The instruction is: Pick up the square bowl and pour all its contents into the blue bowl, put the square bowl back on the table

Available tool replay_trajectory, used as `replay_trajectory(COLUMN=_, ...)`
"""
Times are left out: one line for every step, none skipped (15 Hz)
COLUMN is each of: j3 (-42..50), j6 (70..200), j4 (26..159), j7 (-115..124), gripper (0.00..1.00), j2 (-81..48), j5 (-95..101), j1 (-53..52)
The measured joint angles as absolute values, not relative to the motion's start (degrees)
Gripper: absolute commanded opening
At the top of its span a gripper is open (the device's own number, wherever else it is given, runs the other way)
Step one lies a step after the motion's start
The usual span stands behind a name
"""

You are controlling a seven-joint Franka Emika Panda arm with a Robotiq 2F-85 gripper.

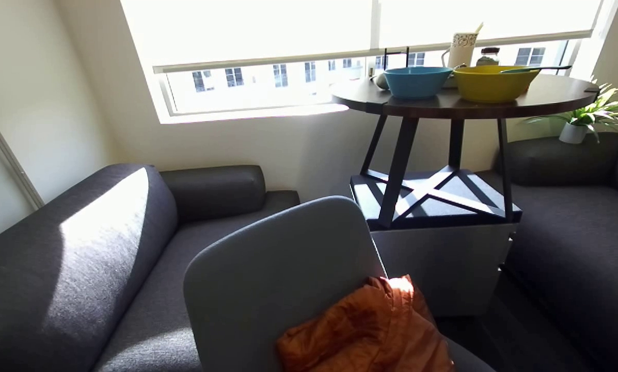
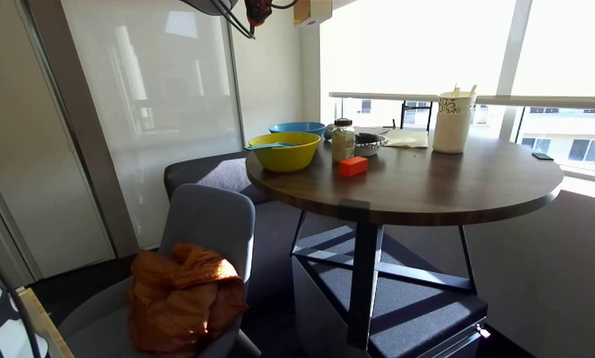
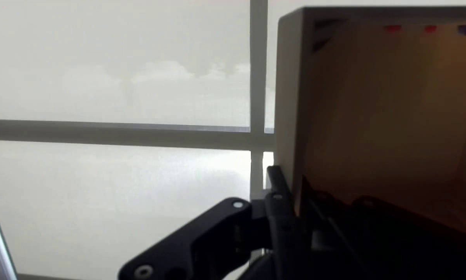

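Smooth, round and teal-blue, the blue bowl [image 1: 417,86] sits just beside a wider yellow bowl [image 1: 494,88] on the table [image 2: 451,184], whose round, dark brown top has a soft sheen above black crossed legs. A teal utensil [image 2: 275,145] leans across the yellow rim. An orange, crinkled cloth [image 2: 188,298] lies heaped on a smooth grey chair [image 2: 205,209]. In an exterior view, the blue bowl [image 2: 299,128] is partly hidden behind the yellow one, while a jar [image 2: 343,144] with a dark lid and a flat-sided orange-red block [image 2: 353,166] stand in plain sight; a spiky potted plant [image 1: 592,114] shows in an exterior view. The square bowl [image 3: 392,116] is up in the air: in an exterior view only part of its tan, boxy body appears, at the very top, higher than the tabletop. The wrist view looks into it: straight walls, crisp corners, a warm brown inside, with red spots [image 3: 430,28] and a bluish one [image 3: 465,29] along its upper edge, too dim to name for certain. The black gripper [image 3: 293,186] is clamped on one wall, a finger against the outside.
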State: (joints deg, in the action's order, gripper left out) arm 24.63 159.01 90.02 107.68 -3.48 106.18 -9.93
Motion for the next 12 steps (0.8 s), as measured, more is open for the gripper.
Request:
replay_trajectory(j3=24.2, j6=156.0, j4=90.0, j7=109.8, gripper=0.02, j2=-3.5, j5=109.2, j1=-10.5)
replay_trajectory(j3=23.8, j6=153.0, j4=90.2, j7=111.2, gripper=0.02, j2=-3.6, j5=111.6, j1=-11.1)
replay_trajectory(j3=23.5, j6=150.4, j4=90.6, j7=111.9, gripper=0.02, j2=-3.7, j5=113.4, j1=-11.6)
replay_trajectory(j3=23.1, j6=147.9, j4=91.3, j7=112.0, gripper=0.02, j2=-3.7, j5=114.9, j1=-12.0)
replay_trajectory(j3=22.8, j6=145.3, j4=92.2, j7=112.1, gripper=0.02, j2=-3.8, j5=116.3, j1=-12.4)
replay_trajectory(j3=22.5, j6=142.3, j4=93.3, j7=112.2, gripper=0.02, j2=-4.0, j5=117.9, j1=-12.8)
replay_trajectory(j3=20.6, j6=139.2, j4=94.4, j7=112.4, gripper=0.02, j2=-4.1, j5=119.5, j1=-11.9)
replay_trajectory(j3=17.8, j6=136.2, j4=95.5, j7=112.5, gripper=0.02, j2=-4.1, j5=121.0, j1=-10.0)
replay_trajectory(j3=15.5, j6=135.4, j4=96.6, j7=112.5, gripper=0.06, j2=-4.1, j5=121.3, j1=-8.4)
replay_trajectory(j3=13.6, j6=136.3, j4=97.4, j7=112.4, gripper=0.06, j2=-4.0, j5=120.9, j1=-6.8)
replay_trajectory(j3=12.4, j6=137.4, j4=98.0, j7=112.4, gripper=0.06, j2=-3.9, j5=120.8, j1=-5.6)
replay_trajectory(j3=11.8, j6=137.9, j4=98.4, j7=112.3, gripper=0.02, j2=-3.7, j5=120.8, j1=-4.9)
